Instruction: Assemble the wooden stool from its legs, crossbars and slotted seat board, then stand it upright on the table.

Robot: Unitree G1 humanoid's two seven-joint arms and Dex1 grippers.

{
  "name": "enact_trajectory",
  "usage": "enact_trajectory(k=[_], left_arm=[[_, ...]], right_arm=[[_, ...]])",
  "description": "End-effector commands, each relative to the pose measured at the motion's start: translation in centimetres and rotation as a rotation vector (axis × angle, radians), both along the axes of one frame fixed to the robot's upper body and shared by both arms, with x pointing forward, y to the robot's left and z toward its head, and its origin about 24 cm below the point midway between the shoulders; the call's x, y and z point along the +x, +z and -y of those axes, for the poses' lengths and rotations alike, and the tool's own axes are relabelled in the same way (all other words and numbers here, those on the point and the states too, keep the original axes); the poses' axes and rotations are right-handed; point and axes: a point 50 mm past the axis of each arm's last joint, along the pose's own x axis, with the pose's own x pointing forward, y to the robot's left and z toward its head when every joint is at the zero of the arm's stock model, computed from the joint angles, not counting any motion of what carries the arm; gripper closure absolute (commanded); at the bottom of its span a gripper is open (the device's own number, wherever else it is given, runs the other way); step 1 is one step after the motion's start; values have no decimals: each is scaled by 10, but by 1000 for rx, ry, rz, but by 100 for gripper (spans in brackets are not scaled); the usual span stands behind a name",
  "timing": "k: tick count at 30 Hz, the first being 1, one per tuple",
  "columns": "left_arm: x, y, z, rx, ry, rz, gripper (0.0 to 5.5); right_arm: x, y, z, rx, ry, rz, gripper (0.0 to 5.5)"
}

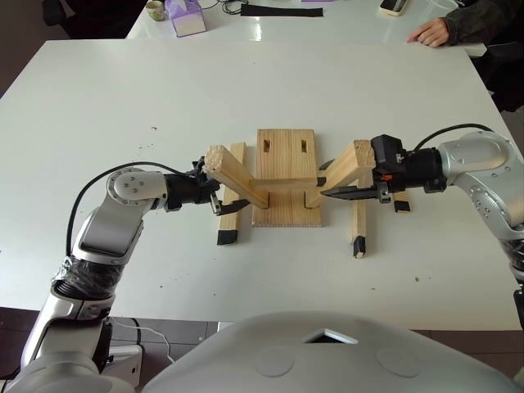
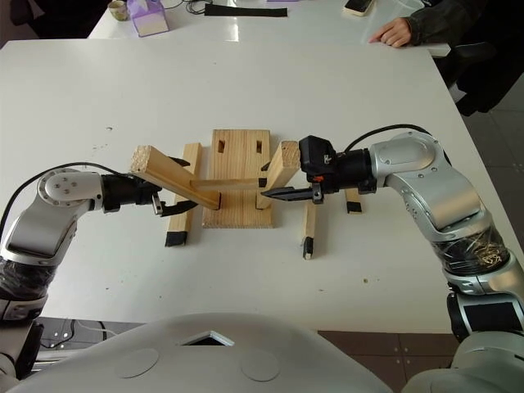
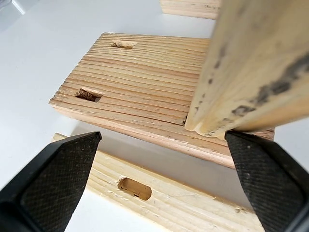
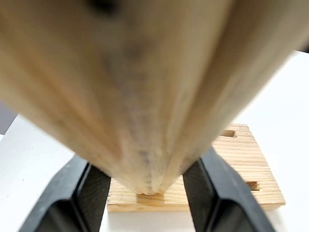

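my right pincer [image 1: 327, 191] clamps one leg [image 1: 350, 164] above the flat seat board [image 1: 286, 151]; my left pincer [image 3: 161, 145] gapes wide beside the other leg [image 1: 233, 173]. best to press both squarely onto the crossbar [image 1: 286, 185] between.

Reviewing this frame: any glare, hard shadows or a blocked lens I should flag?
Left eye view: even light, soft shadows on the table, mild sheen on the far table. Right wrist view: the right leg crowds the lens, hiding much of the seat board. Left wrist view: the left leg covers a large part.
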Motion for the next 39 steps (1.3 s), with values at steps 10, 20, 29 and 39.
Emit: enact_trajectory(k=[10, 20, 29, 39], left_arm=[[-29, -18, -13, 54, -211, -110, 10], [-24, -7, -22, -20, -121, -66, 10], [-56, 17, -41, -158, 14, -77, 10], [-85, 4, -45, -406, 511, -63, 10]], right_arm=[[-10, -37, -10, 64, -47, -334, 253], [-3, -25, -1, 57, -119, -244, 121], [-38, -15, 27, 95, -271, -186, 121], [-88, 7, 51, 262, -703, -83, 199]])
